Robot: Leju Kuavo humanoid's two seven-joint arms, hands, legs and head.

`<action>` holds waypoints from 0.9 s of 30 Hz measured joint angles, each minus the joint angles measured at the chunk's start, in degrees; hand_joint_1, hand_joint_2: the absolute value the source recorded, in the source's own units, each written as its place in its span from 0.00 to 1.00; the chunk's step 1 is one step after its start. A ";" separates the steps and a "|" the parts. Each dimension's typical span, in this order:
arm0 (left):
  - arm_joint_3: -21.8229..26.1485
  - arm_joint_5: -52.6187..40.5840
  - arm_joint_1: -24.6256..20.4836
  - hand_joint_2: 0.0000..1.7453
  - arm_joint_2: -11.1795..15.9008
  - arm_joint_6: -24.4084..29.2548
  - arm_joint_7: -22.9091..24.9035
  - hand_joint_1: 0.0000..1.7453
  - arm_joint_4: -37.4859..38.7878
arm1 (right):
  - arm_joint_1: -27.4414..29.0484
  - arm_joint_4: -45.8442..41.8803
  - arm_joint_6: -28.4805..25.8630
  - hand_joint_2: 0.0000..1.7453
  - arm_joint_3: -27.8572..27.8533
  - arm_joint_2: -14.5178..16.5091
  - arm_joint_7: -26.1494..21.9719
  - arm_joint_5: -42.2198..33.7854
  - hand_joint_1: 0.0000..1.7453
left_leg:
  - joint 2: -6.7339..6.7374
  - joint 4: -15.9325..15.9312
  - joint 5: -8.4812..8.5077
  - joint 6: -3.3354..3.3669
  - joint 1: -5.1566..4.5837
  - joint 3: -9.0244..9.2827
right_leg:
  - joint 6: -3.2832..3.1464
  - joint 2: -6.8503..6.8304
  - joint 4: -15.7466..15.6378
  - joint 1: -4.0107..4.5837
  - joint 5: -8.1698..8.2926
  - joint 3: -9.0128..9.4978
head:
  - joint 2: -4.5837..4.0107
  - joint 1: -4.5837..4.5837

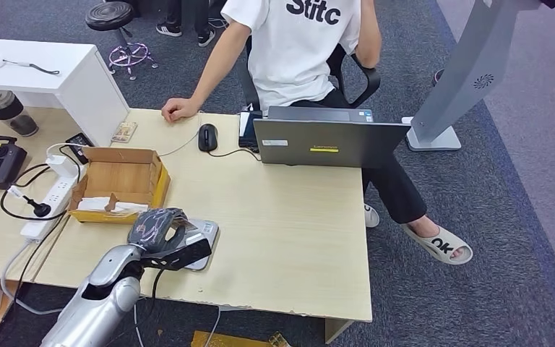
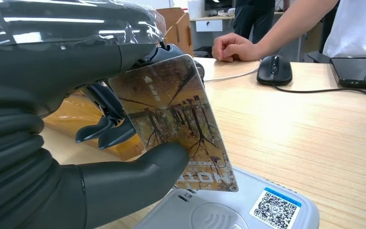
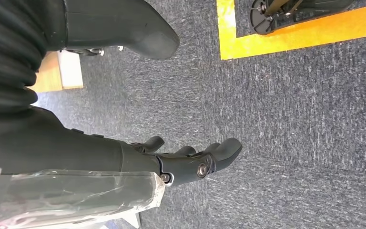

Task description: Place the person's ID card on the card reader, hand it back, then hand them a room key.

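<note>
My left hand (image 1: 165,235) hovers over the grey card reader (image 1: 206,233) near the table's front edge. In the left wrist view it pinches the ID card (image 2: 176,124), a card with an autumn tree picture, between the thumb and the darker fingers. The card stands tilted with its lower edge just above the card reader (image 2: 257,210), which bears a QR sticker. A seated person in a white shirt (image 1: 296,50) rests a fist (image 1: 179,110) on the table's far side. My right hand (image 3: 186,162) hangs over grey carpet, fingers apart, holding nothing.
An open cardboard box (image 1: 119,184) stands just behind the reader. A mouse (image 1: 207,136) and a laptop (image 1: 329,141) sit at the table's far side. A power strip (image 1: 50,199) with cables lies to the left. A grey stand (image 1: 462,79) rises at the right.
</note>
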 joint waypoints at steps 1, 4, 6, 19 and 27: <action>0.00 0.00 -0.08 1.00 0.01 -0.04 0.00 1.00 0.15 | 0.00 0.00 -0.01 1.00 0.00 0.00 0.10 0.01 0.00 | -0.01 0.00 0.00 0.00 0.00 0.00 | 0.00 0.00 0.00 0.00 0.00 0.00 | 0.00 0.00; 0.00 0.00 -0.22 1.00 0.02 -0.06 0.00 1.00 0.53 | 0.01 0.00 -0.04 1.00 -0.02 0.00 0.23 0.01 0.00 | -0.01 0.00 0.00 0.00 0.00 0.00 | 0.00 0.00 0.00 0.00 0.00 0.01 | 0.00 0.01; 0.00 0.00 -0.25 1.00 0.02 -0.06 0.00 1.00 0.63 | 0.00 0.00 -0.05 1.00 -0.02 0.00 0.23 0.01 0.00 | -0.01 0.00 0.00 0.00 0.00 0.01 | 0.00 0.00 0.00 0.00 0.00 0.01 | 0.00 0.01; 0.00 0.01 -0.30 1.00 0.02 -0.10 0.00 1.00 0.77 | 0.00 0.00 -0.08 1.00 -0.02 0.00 0.23 0.01 0.00 | -0.01 0.00 0.00 0.00 0.00 0.01 | 0.00 0.00 0.00 0.00 0.00 0.02 | 0.00 0.01; 0.27 1.92 -1.97 1.00 2.29 0.32 0.98 1.00 1.24 | 0.02 0.00 -0.14 1.00 -1.05 0.00 -0.39 0.07 0.00 | -0.01 0.00 0.00 0.00 0.02 -0.01 | 0.00 0.00 0.01 0.01 0.00 0.01 | 0.00 0.00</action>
